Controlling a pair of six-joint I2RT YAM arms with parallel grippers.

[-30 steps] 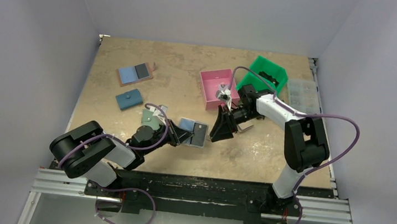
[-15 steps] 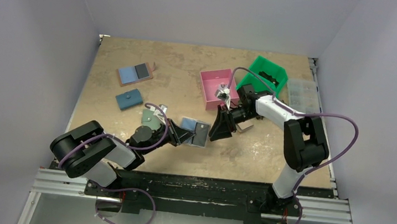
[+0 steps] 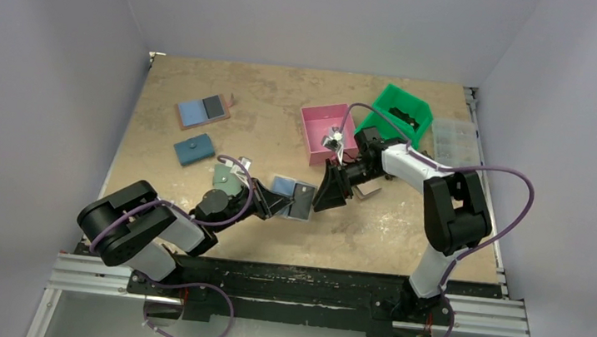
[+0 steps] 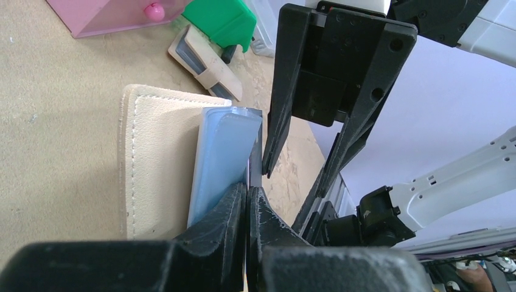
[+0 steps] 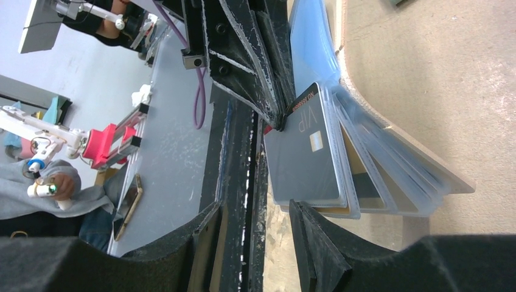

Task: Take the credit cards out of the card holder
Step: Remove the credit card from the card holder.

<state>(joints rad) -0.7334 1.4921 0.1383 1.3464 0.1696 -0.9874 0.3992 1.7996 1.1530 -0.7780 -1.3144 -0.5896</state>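
Observation:
The card holder (image 3: 294,196) is held up open above mid-table, beige outside (image 4: 158,152) with a pale blue panel (image 4: 222,152). My left gripper (image 4: 247,193) is shut on the edge of its inner leaves, at the holder's near-left side (image 3: 277,202). In the right wrist view the clear sleeves fan out, and the front one holds a dark grey credit card (image 5: 304,155) marked VIP. My right gripper (image 5: 258,216) stands open just off the sleeves' free edge, one fingertip (image 5: 306,214) almost at the card's end. From above, the right gripper (image 3: 325,198) sits right of the holder.
A pink bin (image 3: 313,128) and a green bin (image 3: 416,112) stand behind the right arm, with a clear parts box (image 3: 455,141) at the far right. A tan folded wallet (image 4: 207,61) lies near the holder. Another open holder (image 3: 203,111) and a teal wallet (image 3: 194,150) lie at the left.
The right gripper has edged slightly left toward the card holder. The left gripper and the holder have stayed where they were.

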